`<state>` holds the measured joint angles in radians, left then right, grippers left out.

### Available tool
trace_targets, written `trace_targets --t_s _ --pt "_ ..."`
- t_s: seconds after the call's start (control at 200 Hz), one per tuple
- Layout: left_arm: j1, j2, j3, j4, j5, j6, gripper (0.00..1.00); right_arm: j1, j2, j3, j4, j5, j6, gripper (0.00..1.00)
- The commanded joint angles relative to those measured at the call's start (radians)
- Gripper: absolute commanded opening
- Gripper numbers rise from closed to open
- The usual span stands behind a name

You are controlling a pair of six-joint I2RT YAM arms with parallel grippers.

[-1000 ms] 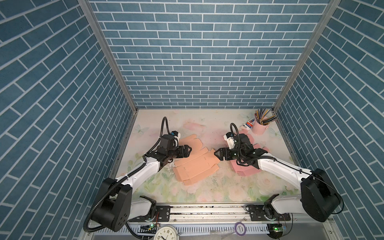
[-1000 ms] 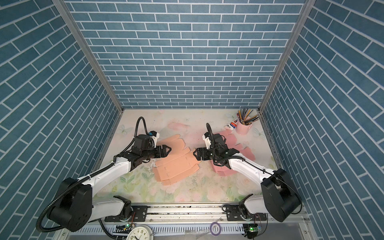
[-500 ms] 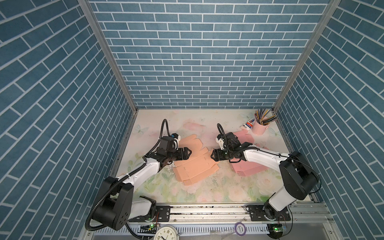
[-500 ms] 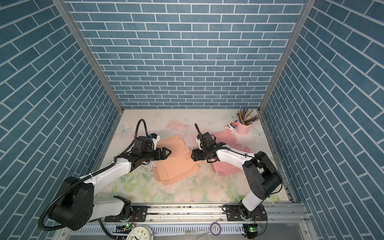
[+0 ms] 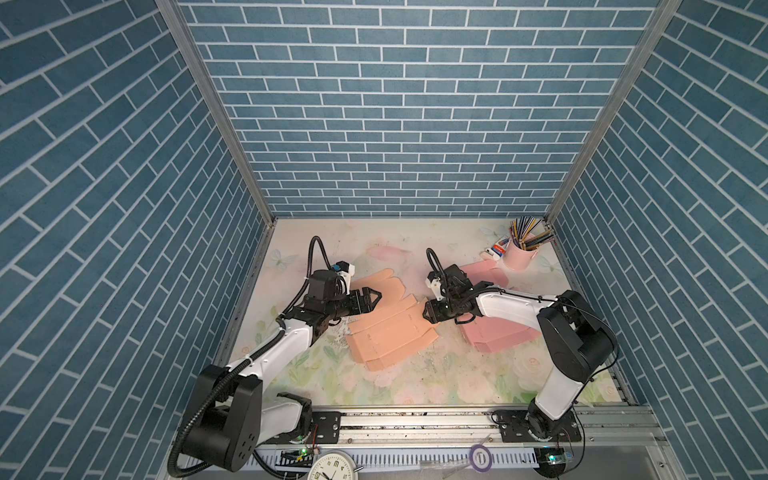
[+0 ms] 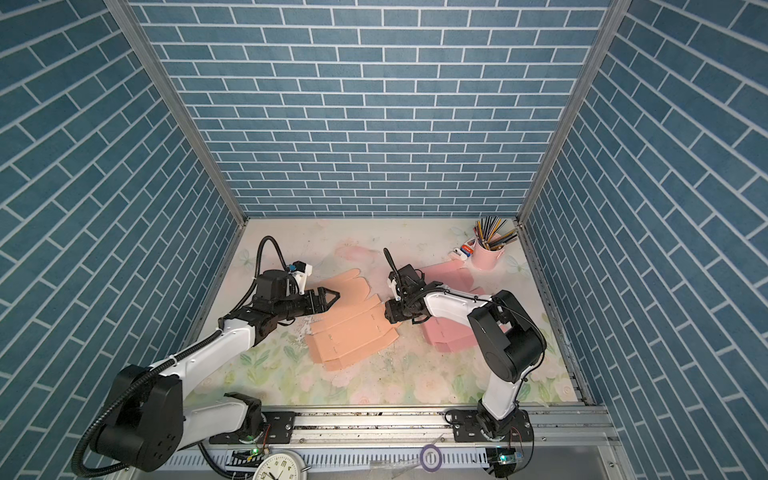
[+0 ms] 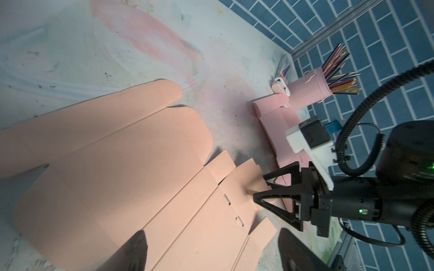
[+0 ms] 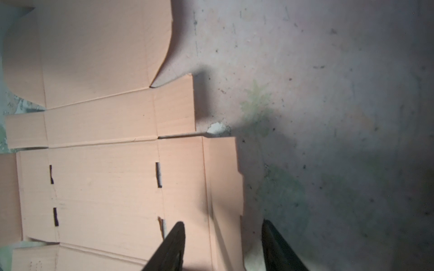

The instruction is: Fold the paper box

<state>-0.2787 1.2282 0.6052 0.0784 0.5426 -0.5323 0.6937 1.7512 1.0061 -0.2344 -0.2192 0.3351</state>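
Item under inspection: the paper box [image 5: 390, 332] [image 6: 353, 332] lies flat and unfolded on the floral table [image 5: 374, 399], about mid-table and slightly left of centre. It is a peach card blank with no panel raised.

Orientation: its long axis runs from far to near, skewed a little. The two rounded flaps form the far-left end, and the squared panels end toward the near side, slightly right. The creases cross that axis, running from near-left to far-right. Four small slots show in the middle panel in the right wrist view [image 8: 105, 187].

Left gripper [image 5: 374, 300] [image 6: 332, 298]: it hovers well above the far-left part of the blank, by the rounded flaps, pointing right. Its fingers [image 7: 133, 248] are spread wide with nothing between them but the card surface below. They do not touch it.

Right gripper [image 5: 426, 311] [image 6: 387, 312]: it is at the blank's right edge, pointing left. Its fingers [image 8: 173, 246] stand partly apart and straddle the edge of the narrow right side flap, one over the card and one over the bare table. A clear gap remains, so the flap is not pinched.

Other items: a stack of pink blanks [image 5: 498, 336] lies just right of the box, partly under the right arm. A pink cup [image 5: 517, 255] of pencils stands in the far-right corner, well apart.
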Motion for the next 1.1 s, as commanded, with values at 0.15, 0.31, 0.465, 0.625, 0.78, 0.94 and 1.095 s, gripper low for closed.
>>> trace_targets --t_s 0.15,0.31,0.465,0.625,0.78,0.94,1.095 --pt "0.012 -0.034 -0.002 0.046 0.038 -0.059 0.88 0.004 0.070 0.044 -0.029 -0.027 -0.128 0.33" --pt "0.027 -0.041 -0.001 0.031 0.034 -0.052 0.88 0.004 0.105 0.097 -0.070 -0.024 -0.207 0.20" --pt "0.029 -0.046 0.001 -0.003 0.027 -0.035 0.88 0.000 0.145 0.150 -0.090 -0.048 -0.285 0.13" --pt "0.030 -0.054 0.004 -0.085 -0.045 0.009 0.88 -0.023 0.215 0.241 -0.142 -0.073 -0.379 0.10" --pt "0.028 -0.055 -0.019 -0.150 -0.162 0.044 0.88 -0.046 0.296 0.372 -0.190 -0.083 -0.442 0.11" --pt "0.025 -0.061 -0.055 -0.161 -0.210 0.037 0.88 -0.053 0.343 0.475 -0.197 -0.069 -0.458 0.24" --pt "0.006 -0.065 -0.087 -0.163 -0.218 0.029 0.88 -0.056 0.318 0.512 -0.211 -0.016 -0.414 0.39"
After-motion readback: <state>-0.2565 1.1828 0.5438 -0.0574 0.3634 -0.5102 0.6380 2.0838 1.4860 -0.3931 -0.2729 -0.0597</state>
